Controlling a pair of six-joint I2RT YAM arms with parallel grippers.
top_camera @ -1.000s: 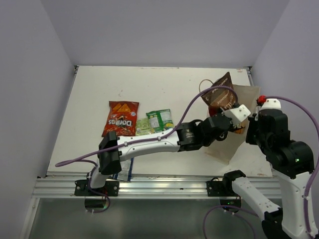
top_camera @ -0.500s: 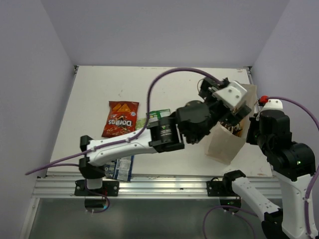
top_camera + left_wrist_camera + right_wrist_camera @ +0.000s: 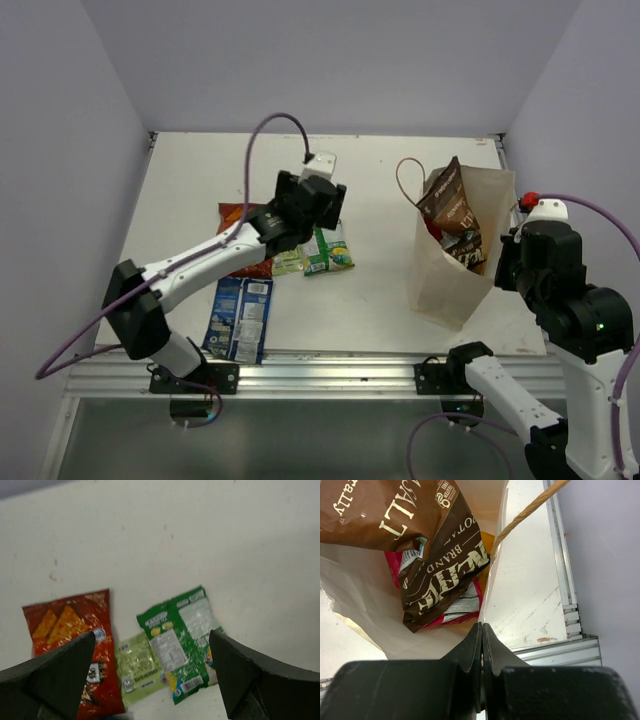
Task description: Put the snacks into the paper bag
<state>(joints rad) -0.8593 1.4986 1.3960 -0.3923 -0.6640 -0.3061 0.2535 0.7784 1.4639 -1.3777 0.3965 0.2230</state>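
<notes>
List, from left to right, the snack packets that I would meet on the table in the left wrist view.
red Doritos packet → small pale green packet → green packet

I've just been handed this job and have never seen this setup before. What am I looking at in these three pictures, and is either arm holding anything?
These are two robot arms bolted at the near edge of a white table. The wide picture looks down from above and behind them. The other two come from a camera on each wrist.

On the table lie a red Doritos packet, a small pale green packet, a green packet and a blue packet. The left fingers hang over them, wide apart, holding nothing.

At right stands the paper bag, with a brown packet poking out of it. The right fingers are shut and appear to pinch the bag's rim.
</notes>
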